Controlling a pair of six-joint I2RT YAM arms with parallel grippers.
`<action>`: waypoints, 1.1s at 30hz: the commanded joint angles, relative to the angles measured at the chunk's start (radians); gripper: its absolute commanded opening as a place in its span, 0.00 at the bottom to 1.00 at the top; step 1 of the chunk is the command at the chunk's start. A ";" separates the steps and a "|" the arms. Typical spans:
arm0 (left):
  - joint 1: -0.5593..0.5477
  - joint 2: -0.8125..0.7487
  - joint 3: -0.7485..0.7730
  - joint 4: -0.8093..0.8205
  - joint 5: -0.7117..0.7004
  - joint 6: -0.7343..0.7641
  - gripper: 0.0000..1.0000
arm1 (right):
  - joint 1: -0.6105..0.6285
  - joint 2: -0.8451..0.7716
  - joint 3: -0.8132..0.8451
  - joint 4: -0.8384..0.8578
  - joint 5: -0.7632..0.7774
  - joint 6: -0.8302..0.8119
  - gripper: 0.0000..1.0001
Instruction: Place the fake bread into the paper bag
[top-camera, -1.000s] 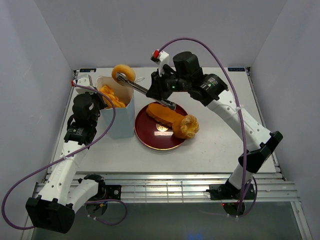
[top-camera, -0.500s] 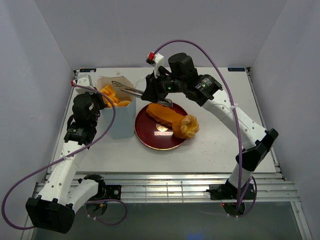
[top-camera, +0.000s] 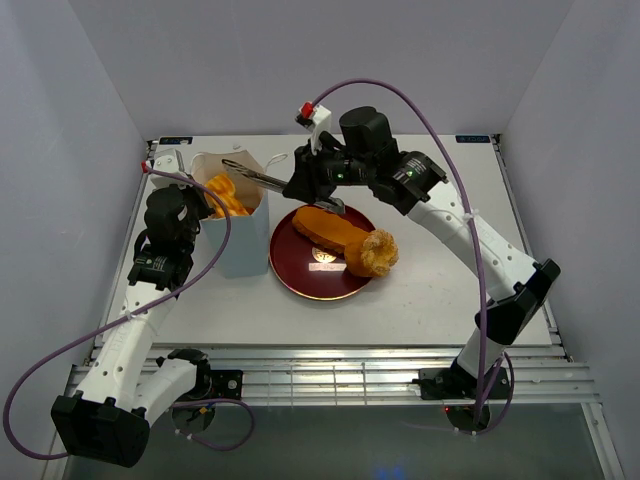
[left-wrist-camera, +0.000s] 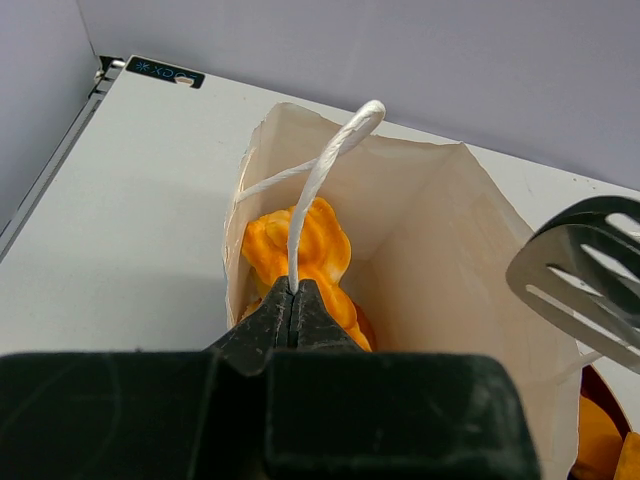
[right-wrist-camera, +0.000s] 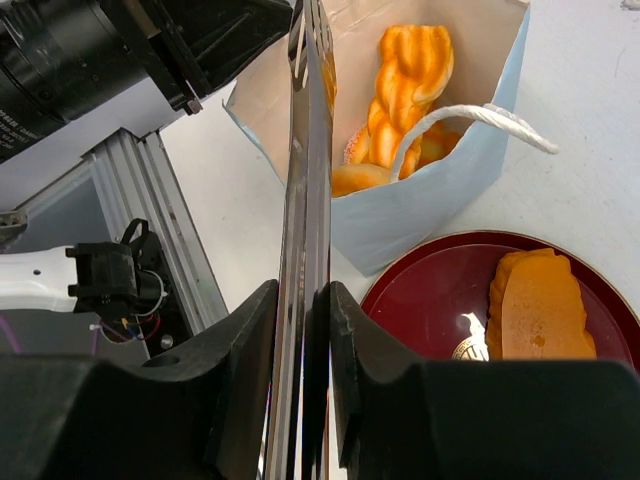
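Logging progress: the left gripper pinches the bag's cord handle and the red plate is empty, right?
No. The left gripper does pinch the paper bag's cord handle, but the red plate is not empty: the top external view shows a long pastry and a round bun on it.

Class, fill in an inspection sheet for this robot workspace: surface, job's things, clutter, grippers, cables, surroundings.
Surface: white table; a dark red plate sits right of the bag.
Job's things: paper bag upright and open, with orange pastries inside; long piece and round bun are on the plate.
Clutter: nothing seen.
Grippers: left gripper is shut on the bag's cord handle; right gripper holds slotted metal tongs, their tips empty over the bag's mouth.
Cables: right arm's cable arches high; left arm's cable crosses the bag's front in the top view.
Surroundings: plain grey walls; metal frame at the near edge.
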 joint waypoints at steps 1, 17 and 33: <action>0.003 -0.025 0.016 0.002 -0.011 0.004 0.00 | 0.006 -0.094 -0.005 0.083 0.029 0.019 0.32; 0.005 -0.028 0.017 0.002 -0.011 0.003 0.00 | 0.008 -0.518 -0.403 0.230 0.299 0.065 0.29; 0.005 -0.026 0.017 0.002 0.006 -0.001 0.00 | 0.005 -1.029 -0.965 -0.102 0.655 0.298 0.12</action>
